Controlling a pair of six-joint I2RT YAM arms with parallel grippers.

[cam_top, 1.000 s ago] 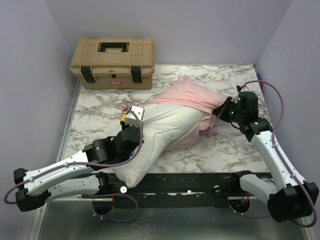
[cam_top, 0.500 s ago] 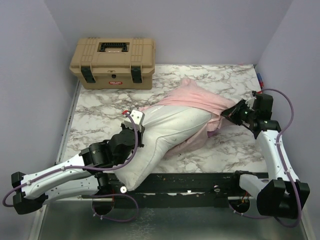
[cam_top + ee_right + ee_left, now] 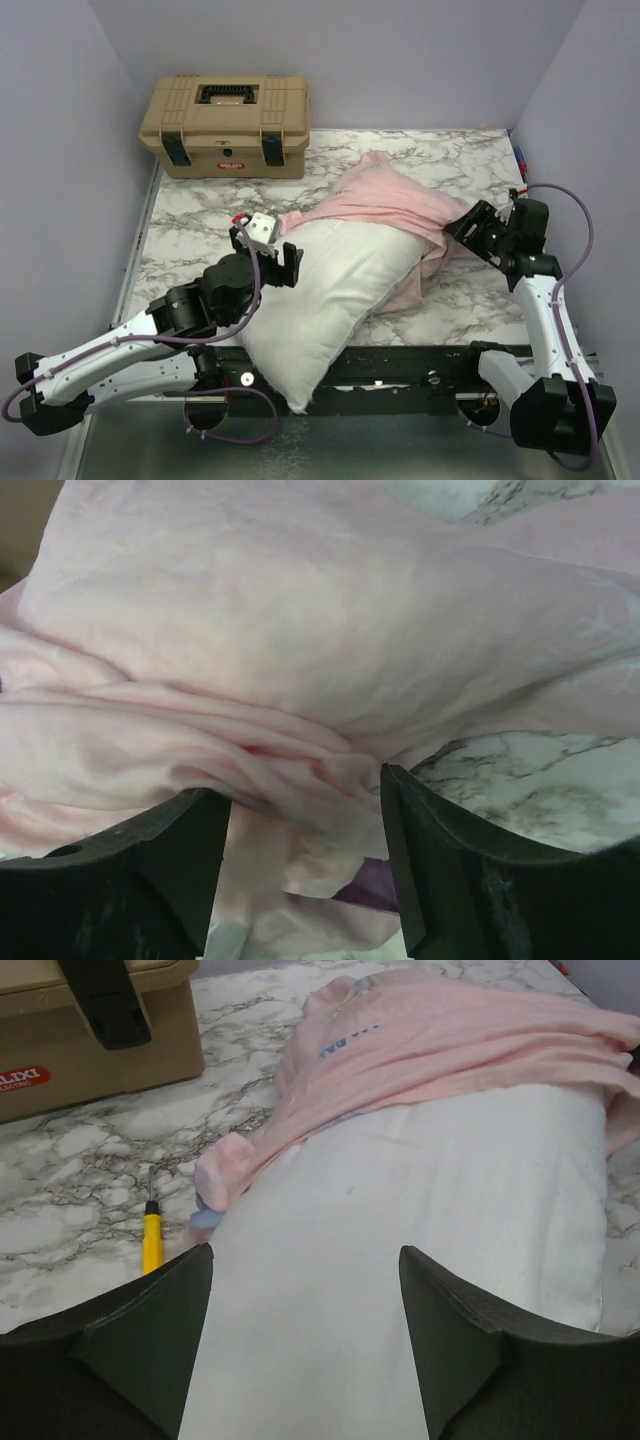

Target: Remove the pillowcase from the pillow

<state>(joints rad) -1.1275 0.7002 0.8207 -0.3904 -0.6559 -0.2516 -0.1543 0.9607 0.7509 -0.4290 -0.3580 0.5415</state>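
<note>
The white pillow [image 3: 330, 295] lies diagonally on the marble table, its near corner hanging over the front edge. The pale pink pillowcase [image 3: 395, 200], inside out, is bunched over the pillow's far right end and covers only that part. My left gripper [image 3: 272, 250] hovers open above the pillow's left side; in the left wrist view its fingers [image 3: 165, 1310] stand wide apart over the bare pillow [image 3: 420, 1200], with the pillowcase [image 3: 450, 1050] beyond. My right gripper [image 3: 458, 228] is open at the pillowcase's right edge. Loose pink folds [image 3: 300, 770] and a bit of purple lie between its jaws.
A tan toolbox [image 3: 228, 125] stands at the far left of the table. A small yellow screwdriver [image 3: 151, 1242] lies on the marble left of the pillow. Grey walls close in the sides and back. The black rail [image 3: 420, 365] runs along the near edge.
Both grippers have opened and let go. The pillow has dropped flat and slid toward the near edge. The pillowcase has slumped over its far end. The left gripper has lifted.
</note>
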